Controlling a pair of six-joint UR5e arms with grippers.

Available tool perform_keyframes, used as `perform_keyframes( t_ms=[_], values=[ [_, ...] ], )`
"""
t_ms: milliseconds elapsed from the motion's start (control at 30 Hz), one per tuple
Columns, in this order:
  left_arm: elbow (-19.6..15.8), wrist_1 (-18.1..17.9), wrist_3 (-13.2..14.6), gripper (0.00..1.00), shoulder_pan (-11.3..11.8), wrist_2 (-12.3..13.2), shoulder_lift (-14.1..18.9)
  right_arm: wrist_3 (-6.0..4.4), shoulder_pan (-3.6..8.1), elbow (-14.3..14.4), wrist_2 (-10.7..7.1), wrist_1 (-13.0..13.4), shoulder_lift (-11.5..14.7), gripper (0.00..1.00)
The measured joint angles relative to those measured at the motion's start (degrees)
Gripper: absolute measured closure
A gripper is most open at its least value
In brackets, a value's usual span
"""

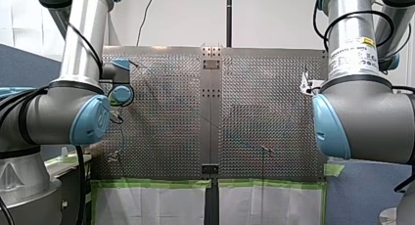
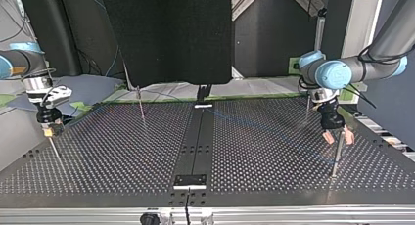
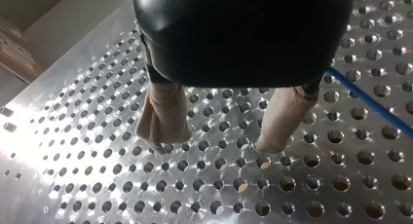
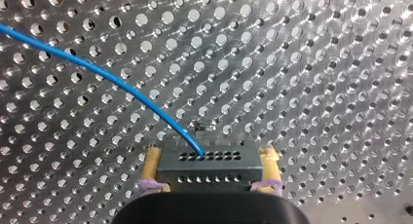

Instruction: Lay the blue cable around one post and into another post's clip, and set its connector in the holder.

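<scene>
In the right wrist view my right gripper is shut on a grey connector block, one yellow pad on each side. The blue cable leaves the block's face and arcs away over the perforated table. At the top view's left, my right gripper hangs just above a thin post. My left gripper stands open just above the plate, with beige pads and nothing between them. The cable runs past beside one finger. At the top view's right, my left gripper is over another thin post.
Further thin posts stand on the table: one at the back left of the top view and one at the back right. A dark centre strip splits the two plates. Green tape lines the table's near edge in the front view.
</scene>
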State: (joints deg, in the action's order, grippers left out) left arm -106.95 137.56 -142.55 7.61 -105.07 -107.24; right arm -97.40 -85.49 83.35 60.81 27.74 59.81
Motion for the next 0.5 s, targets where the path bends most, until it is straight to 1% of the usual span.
perform_keyframes(
  t_ms=[300,500],
  values=[
    [0.00,-0.04,0.02,0.00,0.00,0.00,0.00,-0.25,0.00,-0.17,0.01,0.09,-0.07,0.99],
    [0.00,-0.08,0.15,0.00,-0.01,0.00,0.01,-1.01,0.00,-0.20,0.01,0.12,-0.11,0.99]
  ],
)
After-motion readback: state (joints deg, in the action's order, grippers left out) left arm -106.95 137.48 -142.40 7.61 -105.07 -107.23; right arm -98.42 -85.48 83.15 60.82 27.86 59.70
